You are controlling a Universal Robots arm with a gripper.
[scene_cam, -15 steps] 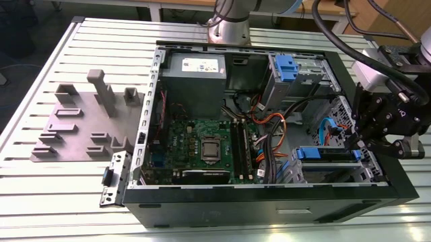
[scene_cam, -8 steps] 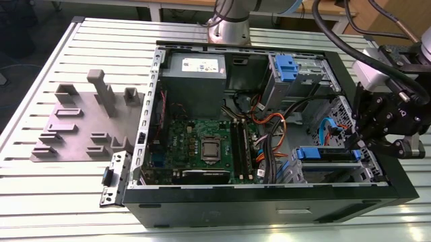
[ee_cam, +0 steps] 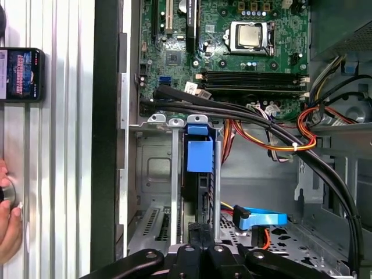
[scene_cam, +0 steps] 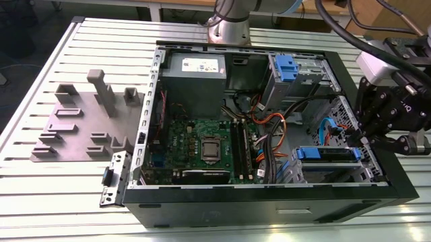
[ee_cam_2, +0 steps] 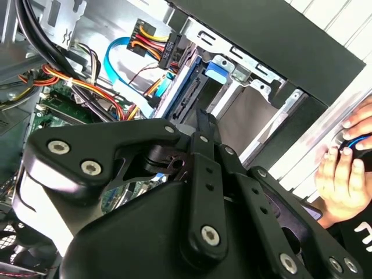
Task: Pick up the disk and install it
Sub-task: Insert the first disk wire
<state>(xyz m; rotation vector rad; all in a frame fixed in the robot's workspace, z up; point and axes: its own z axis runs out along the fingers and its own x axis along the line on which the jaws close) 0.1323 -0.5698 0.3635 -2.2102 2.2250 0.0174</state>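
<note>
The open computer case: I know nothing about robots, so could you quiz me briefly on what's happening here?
1. True or false: the disk sits in a bay inside the computer case.
2. The tool is nearest to: A) the power supply, B) the disk, C) the grey fixture plate.
3. In the second wrist view, what rests on the table outside the case?

Key: 1 true; 2 B; 3 a person's hand.

Slatted aluminium table (scene_cam: 40,191) takes up most of the exterior view. Grey fixture plate (scene_cam: 81,126) with upright blocks lies on it at 9 o'clock. Wooden bench edge (scene_cam: 181,4) at 12 o'clock beyond the table, dark floor (scene_cam: 27,30) at 10 o'clock. Brown board (scene_cam: 374,15) at 1 o'clock. Light even, no harsh shadows.
</note>
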